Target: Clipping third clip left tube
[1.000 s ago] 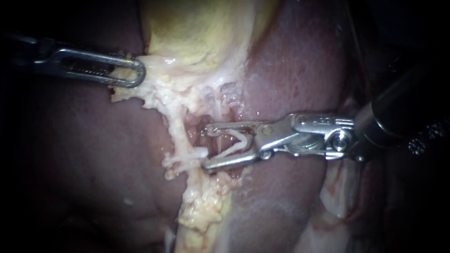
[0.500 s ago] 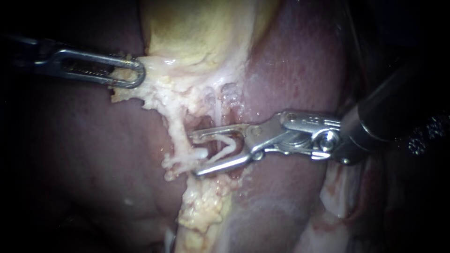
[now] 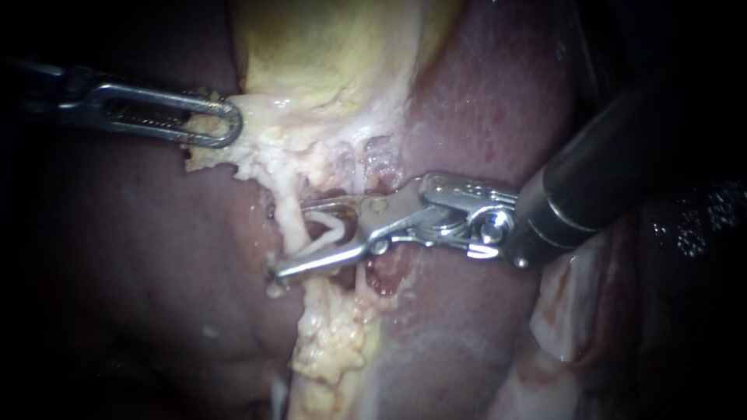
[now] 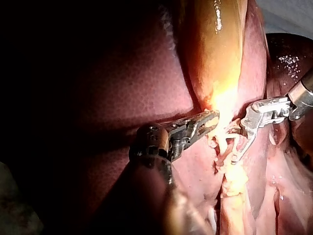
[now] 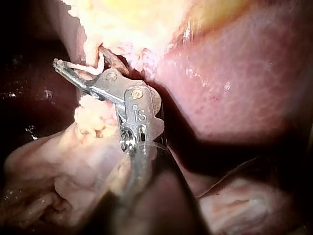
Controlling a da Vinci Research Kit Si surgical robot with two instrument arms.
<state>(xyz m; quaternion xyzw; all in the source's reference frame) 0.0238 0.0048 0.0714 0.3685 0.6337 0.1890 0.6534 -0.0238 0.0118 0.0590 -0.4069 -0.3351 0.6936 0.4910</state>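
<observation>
Dark red liver fills the background, with the yellow gallbladder above it. The left instrument has its jaws pressed together on pale tissue at the gallbladder's lower edge. The right instrument has its jaws spread wide, yet they carry a white clip seated between them, one leg against each jaw. The left tube, a pale strand running down from that tissue, now lies inside the gap, one jaw on each side of it (whether metal touches it I cannot tell). Half a second ago the jaw tips stood just beside the tube; since then they have slid across it. The left instrument has kept its place.
</observation>
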